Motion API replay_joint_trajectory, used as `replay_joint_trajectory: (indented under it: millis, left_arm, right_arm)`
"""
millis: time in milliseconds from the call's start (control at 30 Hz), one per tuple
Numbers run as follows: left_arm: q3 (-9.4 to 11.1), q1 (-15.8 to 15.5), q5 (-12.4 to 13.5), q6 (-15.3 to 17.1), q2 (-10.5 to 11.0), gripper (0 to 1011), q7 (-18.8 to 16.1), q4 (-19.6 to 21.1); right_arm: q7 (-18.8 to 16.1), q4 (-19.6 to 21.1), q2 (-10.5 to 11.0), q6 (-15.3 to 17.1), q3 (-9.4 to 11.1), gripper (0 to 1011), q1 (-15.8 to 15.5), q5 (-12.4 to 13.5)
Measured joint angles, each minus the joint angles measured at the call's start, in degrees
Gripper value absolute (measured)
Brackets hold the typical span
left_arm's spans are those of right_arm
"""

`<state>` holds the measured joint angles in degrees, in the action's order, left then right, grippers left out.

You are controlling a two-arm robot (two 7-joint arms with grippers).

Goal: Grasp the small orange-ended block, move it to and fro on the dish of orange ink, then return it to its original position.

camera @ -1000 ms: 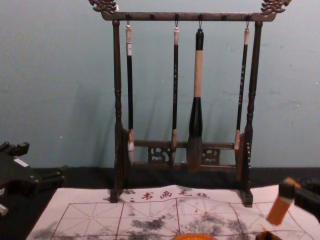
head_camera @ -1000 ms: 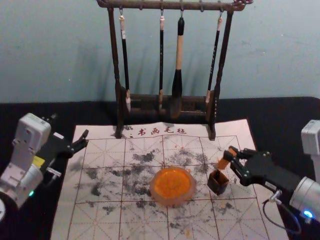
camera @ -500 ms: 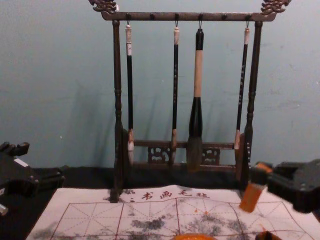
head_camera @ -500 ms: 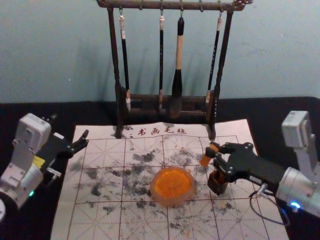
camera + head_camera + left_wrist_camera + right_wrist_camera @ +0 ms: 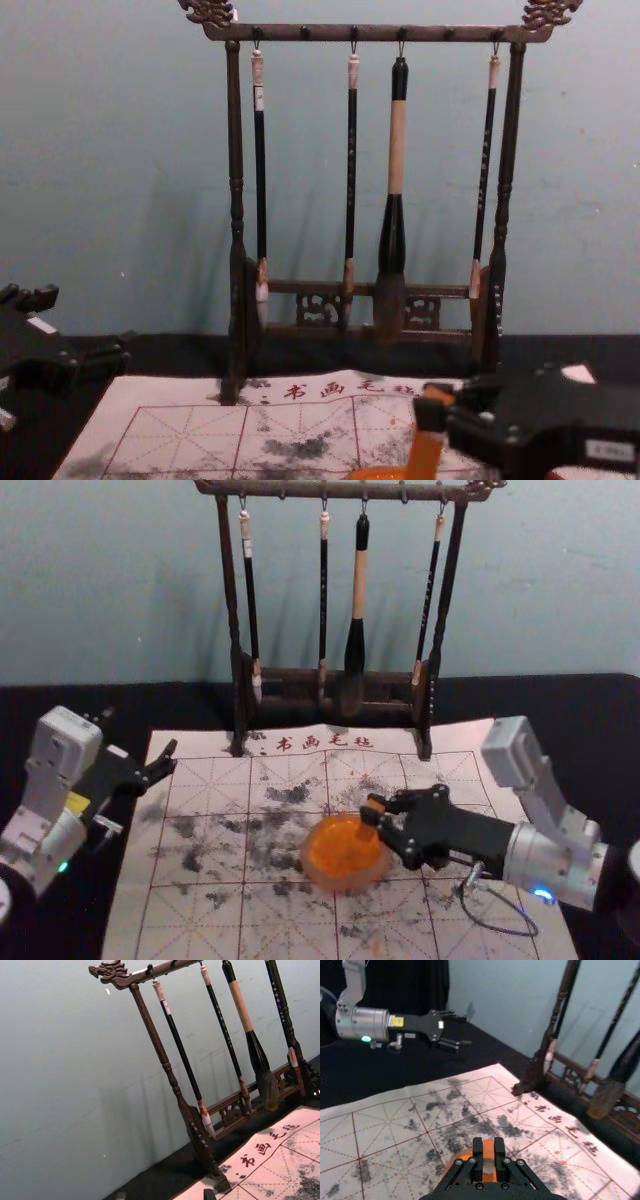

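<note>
Likely light and stiff, perhaps ink-slick low down, block sits clamped near its top, best hold, in right claw over dish; left claw hangs idle, spread, near mat.

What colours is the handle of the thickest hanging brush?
The handle is black at both ends and light tan between; the chest view shows it best.

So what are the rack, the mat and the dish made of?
The rack looks like dark brown wood, lightly polished: its posts seem turned and its ends carved. The mat seems a matte cloth, perhaps felt, going by its thin, wavy edge and dull, ink-stained surface. The dish has a pale, smooth-looking rim, but I can't tell plastic from glass or ceramic.
</note>
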<state>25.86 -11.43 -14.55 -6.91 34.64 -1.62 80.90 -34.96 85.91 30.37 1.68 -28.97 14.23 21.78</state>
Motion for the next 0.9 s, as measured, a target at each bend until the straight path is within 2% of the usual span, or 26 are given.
replay_joint_trajectory:
  millis: [400, 900]
  left_arm:
    - [0.0, 0.0, 0.0, 0.0, 0.0, 1001, 0.0, 0.0]
    - [0.0, 0.0, 0.0, 0.0, 0.0, 1001, 0.0, 0.0]
  right_arm:
    - [-1.39, -2.87, -1.31, 1.56, -3.9, 81, 3.44, -2.44]
    - [-1.35, -5.34, -3.02, 2.41, -5.94, 81, 5.68, -3.99]
